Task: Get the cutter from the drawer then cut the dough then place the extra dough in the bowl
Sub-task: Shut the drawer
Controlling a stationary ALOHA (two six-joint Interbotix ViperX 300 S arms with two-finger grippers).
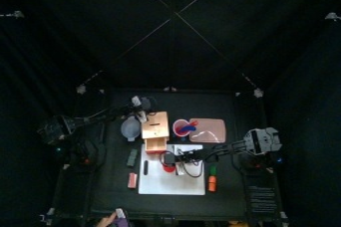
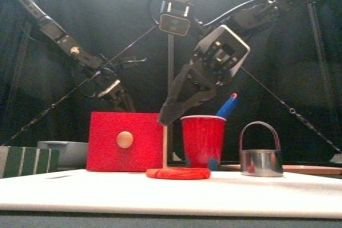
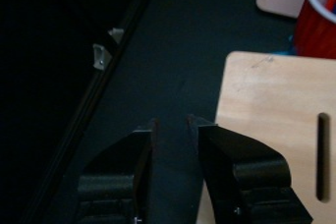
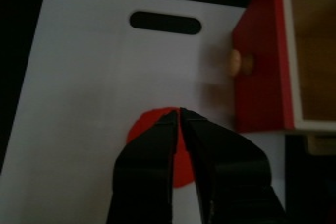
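A flat red dough disc [image 2: 178,173] lies on the white cutting board [image 4: 92,90], in front of the wooden box's red drawer front [image 2: 124,142]. My right gripper [image 2: 167,120] hangs above the dough with its jaws shut; in the right wrist view the right gripper [image 4: 182,120] is over the dough's [image 4: 148,132] edge. I cannot tell whether it pinches any dough. The metal cutter [image 2: 261,152] stands upright on the board to the right. My left gripper [image 3: 172,128] hangs left of the wooden box [image 3: 282,110], jaws mostly open and holding nothing.
A red cup [image 2: 203,139] with a blue knife [image 2: 227,105] stands behind the dough, by the pink tray [image 1: 210,129]. The drawer [image 4: 308,41] is pulled out toward the board. Low grey-green things [image 2: 27,160] sit at the far left. Small orange toys [image 1: 210,183] lie near the board's edge.
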